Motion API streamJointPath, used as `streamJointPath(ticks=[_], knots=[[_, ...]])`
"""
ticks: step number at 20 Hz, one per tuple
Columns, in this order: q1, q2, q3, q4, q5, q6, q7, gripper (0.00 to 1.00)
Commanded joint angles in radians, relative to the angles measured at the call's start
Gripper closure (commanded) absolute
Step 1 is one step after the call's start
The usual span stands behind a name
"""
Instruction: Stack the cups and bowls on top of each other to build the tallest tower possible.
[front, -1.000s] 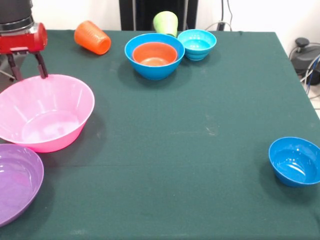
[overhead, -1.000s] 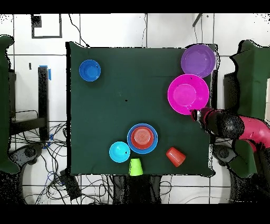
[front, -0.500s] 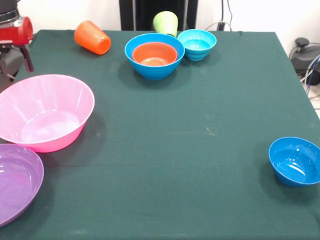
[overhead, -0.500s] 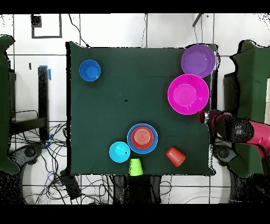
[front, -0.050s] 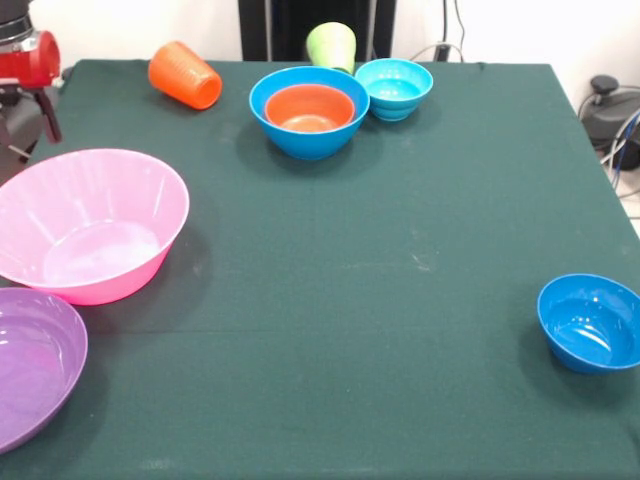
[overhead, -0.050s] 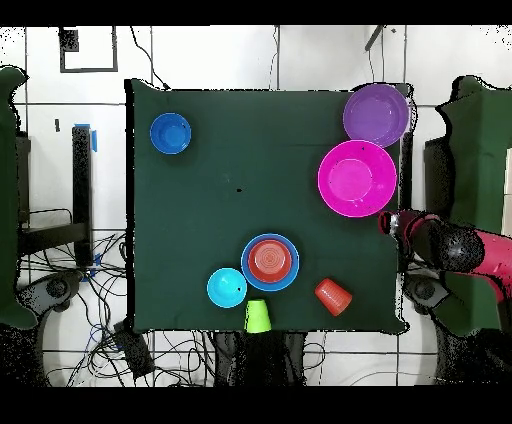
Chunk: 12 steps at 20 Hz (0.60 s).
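Note:
My gripper (front, -0.050s: 22, 130) hangs open and empty at the table's left edge, apart from the huge pink bowl (front, -0.050s: 92, 222); one of its fingers (front, -0.050s: 48, 115) shows only partly. In the overhead view the gripper's tip is over the table's edge beside the pink bowl (overhead, -0.050s: 357, 178). The purple bowl (front, -0.050s: 30, 365) sits in front of the pink one. A small orange bowl (front, -0.050s: 309, 108) is nested in the medium blue bowl (front, -0.050s: 300, 142). The cyan bowl (front, -0.050s: 394, 88) touches it. The orange ribbed cup (front, -0.050s: 184, 75) lies on its side. The lime cup (front, -0.050s: 331, 46) is at the far edge. A dark blue bowl (front, -0.050s: 590, 322) stands alone at the right.
The green table (front, -0.050s: 400, 250) has a wide bare stretch in the middle. Cables and a black stand lie on the floor around the table (overhead, -0.050s: 200, 130). The red arm (overhead, -0.050s: 470, 248) reaches in from beside the table.
The gripper has drawn back from the pink bowl's far rim, up and outward to the table's edge. No bowl or cup has moved.

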Motion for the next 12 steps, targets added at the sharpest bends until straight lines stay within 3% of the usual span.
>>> streamJointPath(ticks=[1, 12], knots=[[0.036, 0.08, 0.005, -0.01, -0.083, -0.009, -0.28, 0.0], [0.016, 0.135, 0.004, -0.005, -0.141, -0.092, -0.259, 0.0]])
